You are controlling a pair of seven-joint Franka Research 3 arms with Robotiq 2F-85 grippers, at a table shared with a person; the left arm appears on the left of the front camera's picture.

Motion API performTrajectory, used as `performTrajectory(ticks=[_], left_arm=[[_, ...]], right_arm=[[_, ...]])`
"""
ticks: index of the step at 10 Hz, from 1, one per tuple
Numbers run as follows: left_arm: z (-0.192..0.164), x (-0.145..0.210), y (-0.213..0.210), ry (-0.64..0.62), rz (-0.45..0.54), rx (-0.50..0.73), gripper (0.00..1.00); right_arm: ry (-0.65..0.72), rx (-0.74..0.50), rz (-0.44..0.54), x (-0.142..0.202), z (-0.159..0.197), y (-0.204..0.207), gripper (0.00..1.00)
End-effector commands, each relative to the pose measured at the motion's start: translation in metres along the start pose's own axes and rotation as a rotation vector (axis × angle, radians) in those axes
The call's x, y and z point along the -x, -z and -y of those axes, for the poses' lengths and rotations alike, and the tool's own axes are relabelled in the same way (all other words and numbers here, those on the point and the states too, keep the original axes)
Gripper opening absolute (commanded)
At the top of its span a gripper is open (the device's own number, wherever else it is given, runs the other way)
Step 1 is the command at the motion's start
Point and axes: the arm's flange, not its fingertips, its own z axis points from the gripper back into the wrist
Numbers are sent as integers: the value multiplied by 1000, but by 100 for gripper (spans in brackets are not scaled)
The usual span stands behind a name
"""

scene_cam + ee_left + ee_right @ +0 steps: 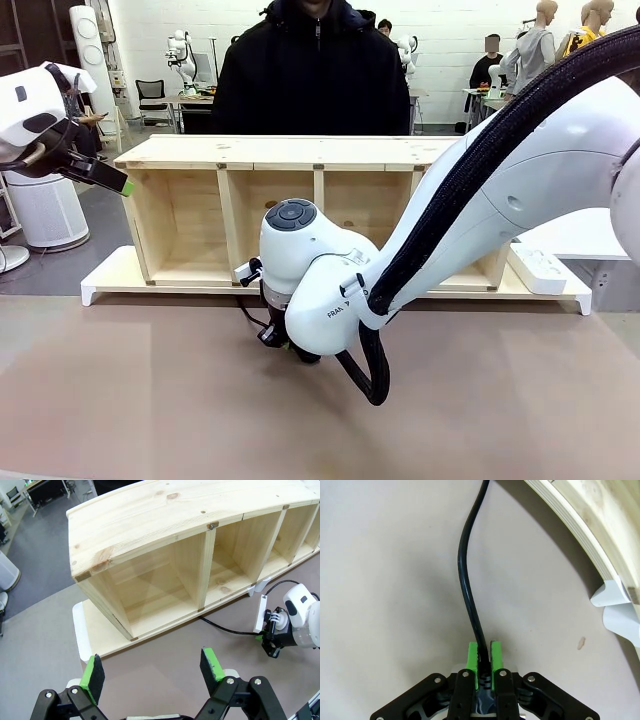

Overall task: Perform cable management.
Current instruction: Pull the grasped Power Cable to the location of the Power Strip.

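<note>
2 grippers are in service at this station. I read the right gripper [485, 649] as clamped on the cable [465, 565]: both green pads [473, 656] press the black cord between them, and no gap shows on either side. From the pinch point the cable runs away over the table [385, 580], bends once and leaves the top edge of the right wrist view. The curved edge of the shelf [590, 525] and 2 white feet [612, 592] of its base board pass along the right side of that view, apart from the cable.

In the left wrist view the cable lies on the table in front of the shelf. It comes out at the base board below the first divider and runs to the right gripper, which is low over the table.

I read the left gripper [152, 667] as wide open, pads well apart, nothing between them. It hangs in the air off the left end of the shelf, touching nothing.

In the front view, 1 white power strip [540, 268] lies at the right end of the base board. 1 person [310, 80] in a dark jacket stands behind the shelf.
</note>
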Motion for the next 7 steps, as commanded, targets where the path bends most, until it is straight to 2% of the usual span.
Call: performTrajectory(ticks=[1,5,6,7], left_arm=[[-1,0,0,-2,8,-2,100],[-1,0,0,-2,8,-2,100],[-1,0,0,-2,8,-2,100],[-1,0,0,-2,8,-2,100]], right_arm=[[-1,-1,3,0,0,0,0],[-1,-1,3,0,0,0,0],[0,0,0,0,0,0,13],[4,-4,-5,-1,0,-6,12]])
